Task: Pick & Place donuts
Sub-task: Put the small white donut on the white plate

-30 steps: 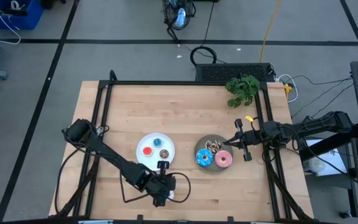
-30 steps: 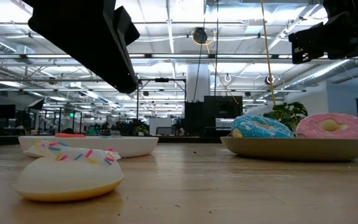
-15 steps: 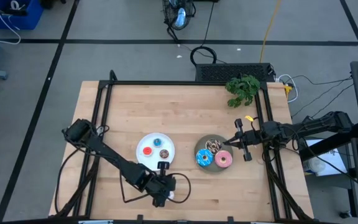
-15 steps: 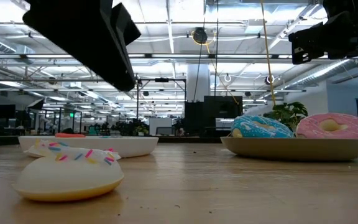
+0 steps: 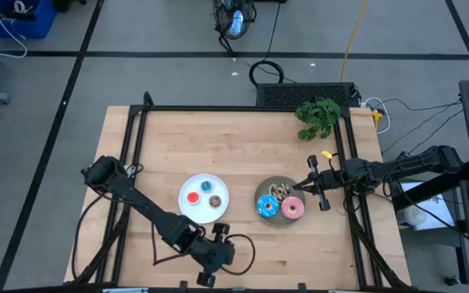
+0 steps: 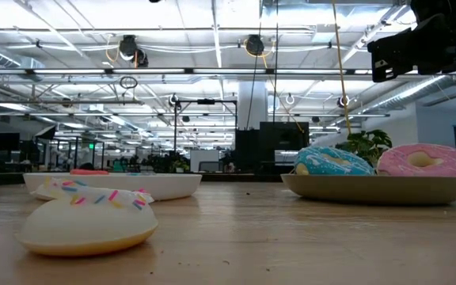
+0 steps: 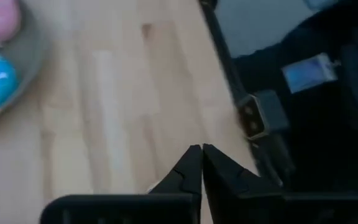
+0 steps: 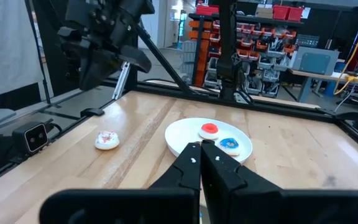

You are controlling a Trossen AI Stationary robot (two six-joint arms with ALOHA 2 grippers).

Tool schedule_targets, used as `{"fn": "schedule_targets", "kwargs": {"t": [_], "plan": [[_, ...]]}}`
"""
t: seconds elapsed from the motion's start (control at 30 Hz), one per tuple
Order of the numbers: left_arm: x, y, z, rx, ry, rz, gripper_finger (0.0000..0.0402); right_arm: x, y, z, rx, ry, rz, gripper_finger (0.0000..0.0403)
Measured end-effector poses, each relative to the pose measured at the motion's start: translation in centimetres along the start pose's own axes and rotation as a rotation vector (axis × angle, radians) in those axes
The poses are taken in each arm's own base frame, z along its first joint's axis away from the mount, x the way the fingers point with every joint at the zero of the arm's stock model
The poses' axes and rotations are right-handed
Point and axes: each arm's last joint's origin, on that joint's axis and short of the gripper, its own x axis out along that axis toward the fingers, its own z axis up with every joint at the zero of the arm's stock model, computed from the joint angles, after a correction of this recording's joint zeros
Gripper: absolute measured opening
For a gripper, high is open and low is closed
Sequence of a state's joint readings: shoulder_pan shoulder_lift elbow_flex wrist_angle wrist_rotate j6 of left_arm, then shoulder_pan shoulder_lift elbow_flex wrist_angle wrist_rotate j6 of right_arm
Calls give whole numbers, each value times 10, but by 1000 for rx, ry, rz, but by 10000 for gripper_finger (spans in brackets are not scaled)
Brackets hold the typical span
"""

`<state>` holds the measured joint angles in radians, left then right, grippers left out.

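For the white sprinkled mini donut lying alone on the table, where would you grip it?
Across its outer rim, from straight above. The white sprinkled mini donut lies flat on the table, dome up, clear of the white plate, so its low rounded sides are free.

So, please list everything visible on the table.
Light wooden table: one, under everything.
White round plate: one, table's centre-left.
Mini toy donuts: three, red, blue, brown, on white plate.
Pale sprinkled mini donut: one, on bare wood near left gripper.
Grey round plate: one, right of white plate.
Larger toy donuts: three, blue-iced, pink-iced, brown white-drizzled, on grey plate.
Green plant: one, back right corner.
Left gripper: one, dark, shut, table's front edge.
Right gripper: one, dark, shut, beside grey plate.
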<state>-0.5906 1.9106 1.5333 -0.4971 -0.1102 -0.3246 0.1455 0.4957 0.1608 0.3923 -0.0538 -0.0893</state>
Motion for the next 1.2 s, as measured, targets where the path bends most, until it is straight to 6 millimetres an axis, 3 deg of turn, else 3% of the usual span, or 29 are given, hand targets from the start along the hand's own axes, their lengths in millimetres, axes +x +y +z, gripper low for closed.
{"fn": "schedule_targets", "kwargs": {"t": [0.23,0.47,0.67,0.97,1.2], "plan": [[-1,4,-3,-32,34,72,79,0,0,0,17,1,0,0],[-3,-6,-10,54,76,52,204,0,0,0,25,1,0,0],[-2,0,-9,-89,96,48,291,0,0,0,25,1,1,0],[43,3,-28,-24,215,18,329,0,0,0,24,-1,0,0],[59,9,-36,-31,266,38,336,0,0,0,22,0,0,0]]}}
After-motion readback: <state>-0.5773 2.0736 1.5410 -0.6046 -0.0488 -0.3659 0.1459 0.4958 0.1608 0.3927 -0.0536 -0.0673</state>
